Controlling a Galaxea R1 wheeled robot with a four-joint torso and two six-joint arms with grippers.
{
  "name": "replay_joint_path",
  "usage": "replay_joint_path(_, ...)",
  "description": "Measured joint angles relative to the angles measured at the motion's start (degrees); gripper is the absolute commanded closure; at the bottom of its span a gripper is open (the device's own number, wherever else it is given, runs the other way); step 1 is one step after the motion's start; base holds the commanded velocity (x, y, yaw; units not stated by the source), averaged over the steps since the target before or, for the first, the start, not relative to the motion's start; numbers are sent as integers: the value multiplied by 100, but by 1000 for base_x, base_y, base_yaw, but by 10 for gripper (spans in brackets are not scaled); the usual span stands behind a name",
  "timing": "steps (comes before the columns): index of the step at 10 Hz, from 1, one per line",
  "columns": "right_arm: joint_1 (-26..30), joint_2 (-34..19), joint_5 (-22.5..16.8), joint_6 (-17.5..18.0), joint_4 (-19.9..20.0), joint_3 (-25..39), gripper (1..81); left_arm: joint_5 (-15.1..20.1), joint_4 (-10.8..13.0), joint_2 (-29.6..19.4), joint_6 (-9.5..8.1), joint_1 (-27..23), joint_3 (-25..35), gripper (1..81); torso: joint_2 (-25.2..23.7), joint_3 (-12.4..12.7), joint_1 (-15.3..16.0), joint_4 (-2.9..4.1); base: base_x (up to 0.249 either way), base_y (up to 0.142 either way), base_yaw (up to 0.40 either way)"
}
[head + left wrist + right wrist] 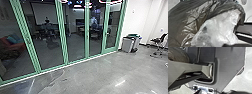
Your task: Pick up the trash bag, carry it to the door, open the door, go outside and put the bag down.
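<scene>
Left wrist view: the dark trash bag (181, 21) lies right up close before the left gripper, pale crumpled plastic (220, 27) bunched against it; whether that gripper is wide, narrow or gripping the bag, I cannot tell. Head view, well ahead of the left gripper: behind glass, a reddish couch (11, 45) with a teal cushion (12, 39), then tables and chairs, and a person (94, 22), small and blurred. The green-framed glass wall (60, 32) bars the way ahead of both grippers, running across toward the right gripper's side. Farther out past that gripper come grey bins (128, 45), then a dark office chair (160, 41). The right gripper's state I cannot tell either.
</scene>
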Motion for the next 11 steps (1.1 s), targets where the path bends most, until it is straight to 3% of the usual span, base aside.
replay_joint_path(11, 0, 0, 1, 0, 0, 0, 10, 0, 0, 0, 0, 0, 4, 811, 0, 0, 0, 0, 126, 0, 0)
